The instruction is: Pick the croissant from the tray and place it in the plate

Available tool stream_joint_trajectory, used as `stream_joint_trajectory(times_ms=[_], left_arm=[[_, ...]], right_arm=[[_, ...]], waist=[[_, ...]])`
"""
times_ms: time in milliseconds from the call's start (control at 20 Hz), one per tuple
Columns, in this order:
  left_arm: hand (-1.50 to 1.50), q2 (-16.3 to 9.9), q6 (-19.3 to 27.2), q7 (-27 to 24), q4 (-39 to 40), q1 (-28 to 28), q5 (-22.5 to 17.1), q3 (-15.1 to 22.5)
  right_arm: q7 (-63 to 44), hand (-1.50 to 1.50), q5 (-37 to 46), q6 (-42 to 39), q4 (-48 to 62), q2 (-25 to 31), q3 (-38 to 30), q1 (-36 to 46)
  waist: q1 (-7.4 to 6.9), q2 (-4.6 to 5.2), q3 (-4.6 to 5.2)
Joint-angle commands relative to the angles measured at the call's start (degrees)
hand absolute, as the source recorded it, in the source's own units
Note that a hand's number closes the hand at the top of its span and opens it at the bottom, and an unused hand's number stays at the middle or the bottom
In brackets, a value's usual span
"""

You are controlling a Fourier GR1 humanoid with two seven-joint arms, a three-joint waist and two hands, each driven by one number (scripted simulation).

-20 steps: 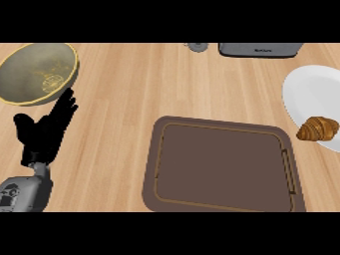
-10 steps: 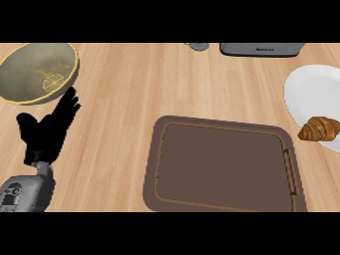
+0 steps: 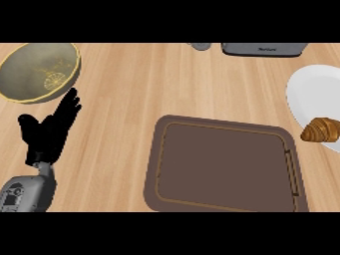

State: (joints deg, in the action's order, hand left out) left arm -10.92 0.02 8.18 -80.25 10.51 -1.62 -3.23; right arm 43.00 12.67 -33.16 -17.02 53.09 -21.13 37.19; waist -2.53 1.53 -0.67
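Left hand (image 3: 49,130): black, fingers straight and spread apart, holding nothing; well to the left of the tray, fingertips pointing up toward the bowl.
Left forearm (image 3: 24,193): grey, entering from the lower left, left of the tray.
Right hand: not visible anywhere.
Tray (image 3: 228,200): dark brown, rectangular with rounded corners, flat on the table, nothing lying in it.
Croissant (image 3: 322,130): golden brown, resting on the lower part of the plate, just right of the tray's upper right corner.
Plate (image 3: 319,94): white, round, right of the tray and above it, partly cut off by the right edge.
Bowl (image 3: 38,71): olive with a yellow rim, far up and left of the tray.
Grey appliance (image 3: 264,48): above the tray, at the table's far edge.
Table (image 3: 165,82): pale wood planks.
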Motion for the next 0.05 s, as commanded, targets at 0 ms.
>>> stream_joint_trajectory(times_ms=[0], left_arm=[[0.00, -0.5, -0.1, 0.8, 0.0, 1.8, -0.2, -0.5]], right_arm=[[8.4, -1.50, -0.1, -10.8, 0.6, 1.6, 0.7, -1.0]], waist=[[-0.09, 0.07, -0.03]])
